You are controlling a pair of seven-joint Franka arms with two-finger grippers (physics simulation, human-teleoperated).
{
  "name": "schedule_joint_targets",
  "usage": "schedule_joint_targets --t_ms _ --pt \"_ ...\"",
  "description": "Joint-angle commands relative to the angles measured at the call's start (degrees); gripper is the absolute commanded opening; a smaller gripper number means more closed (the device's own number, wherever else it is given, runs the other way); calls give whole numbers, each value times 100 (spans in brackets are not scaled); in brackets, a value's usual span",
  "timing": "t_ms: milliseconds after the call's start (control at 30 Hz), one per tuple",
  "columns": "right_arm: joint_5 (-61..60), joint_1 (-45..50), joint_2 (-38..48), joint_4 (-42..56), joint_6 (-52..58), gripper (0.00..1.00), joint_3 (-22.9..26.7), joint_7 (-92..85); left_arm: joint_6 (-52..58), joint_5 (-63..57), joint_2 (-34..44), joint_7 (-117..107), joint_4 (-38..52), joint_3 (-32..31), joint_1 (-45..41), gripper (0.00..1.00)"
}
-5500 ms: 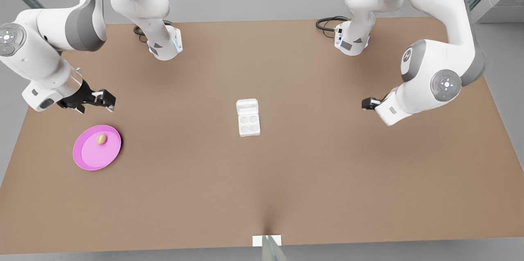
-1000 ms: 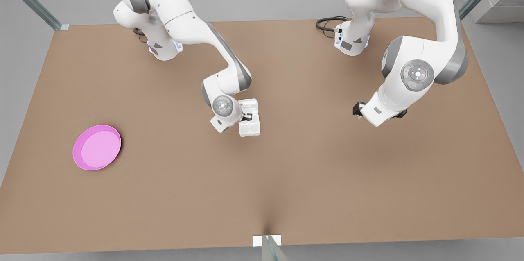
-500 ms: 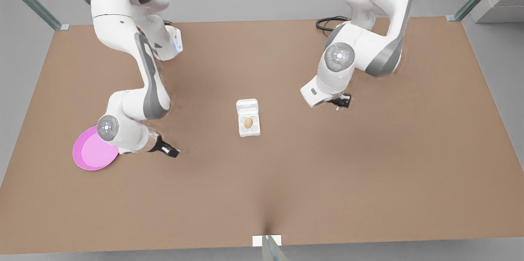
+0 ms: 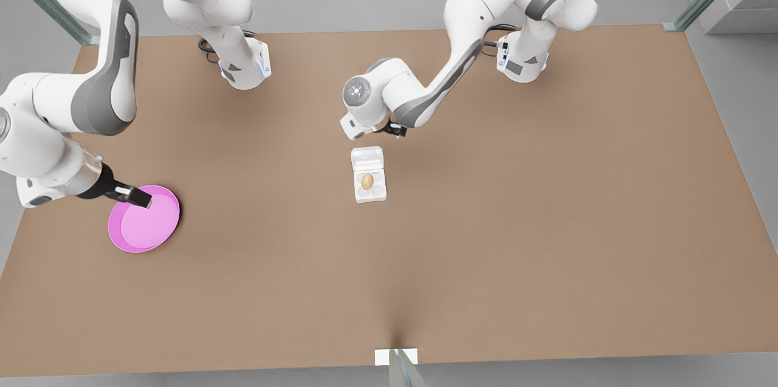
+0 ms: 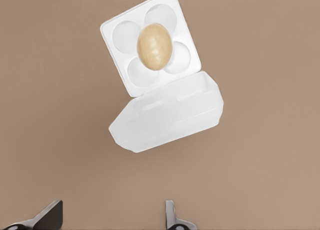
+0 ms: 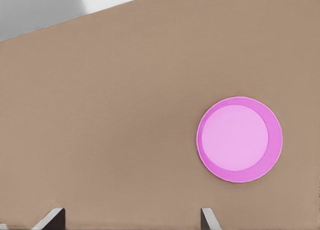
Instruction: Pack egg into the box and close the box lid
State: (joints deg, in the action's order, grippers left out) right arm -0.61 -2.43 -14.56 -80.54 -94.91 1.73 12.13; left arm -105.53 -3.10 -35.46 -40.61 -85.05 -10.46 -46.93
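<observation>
The tan egg [image 4: 367, 181] [image 5: 155, 46] lies in the white carton's tray [image 4: 378, 192] [image 5: 125, 36], in the middle between the cups. The lid [image 4: 367, 159] [image 5: 170, 115] stands open, hinged back from the tray. My left gripper [image 4: 395, 130] [image 5: 111, 217] hovers open just beyond the lid, apart from it. Far off at the front view's left, my right gripper [image 4: 141, 198] [image 6: 129, 219] is open above the edge of the pink plate [image 4: 144, 219] [image 6: 239, 139], holding nothing.
The pink plate has nothing on it. Both arm bases [image 4: 243, 68] [image 4: 523, 59] stand at the table's far edge with cables beside them. A small white marker [image 4: 395, 356] sits at the near edge.
The right gripper has drawn back and up over the plate. The left gripper has swung in from the front view's right to just behind the carton's lid. The egg stays in the tray.
</observation>
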Motion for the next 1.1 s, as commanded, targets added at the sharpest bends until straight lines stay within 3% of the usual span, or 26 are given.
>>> schedule_joint_targets --t_ms 0,267,533,600,700,733,767,833,867,900,1067 --pt "70 23 -3 12 34 100 3 -1451 -882 -173 -145 -2012 94 0 26 100" --pt "79 41 200 30 -133 100 -32 -1477 -1234 -428 -383 -2030 243 0 131 100" --pt "97 -3 156 109 -124 100 -164 -1477 -1199 -533 -770 -870 788 35 1098 100" --pt "97 6 138 109 -133 100 -164 -1477 312 -594 -340 499 1447 35 1844 100" --pt "97 15 138 109 -133 100 -164 -1477 778 -1454 338 2873 1457 26 3058 100" --pt "97 23 138 109 -142 100 -164 -1477 1743 -1616 442 3709 1729 -52 3504 100" --pt "105 23 138 109 -142 100 -164 -1477 2176 283 1005 3718 1466 -35 4499 100" --pt "97 32 217 126 148 100 -199 -1468 2099 267 2366 3648 659 -35 4622 100" --pt "97 41 244 285 368 100 -252 -1459 860 -6 3852 3674 -1186 -53 4772 100" --pt "105 41 244 285 350 100 -322 -1451 665 -94 4038 3622 -1462 -44 4772 100" --pt "431 393 358 267 386 100 -349 -914 1078 -147 3818 3586 -1119 -70 4710 100"
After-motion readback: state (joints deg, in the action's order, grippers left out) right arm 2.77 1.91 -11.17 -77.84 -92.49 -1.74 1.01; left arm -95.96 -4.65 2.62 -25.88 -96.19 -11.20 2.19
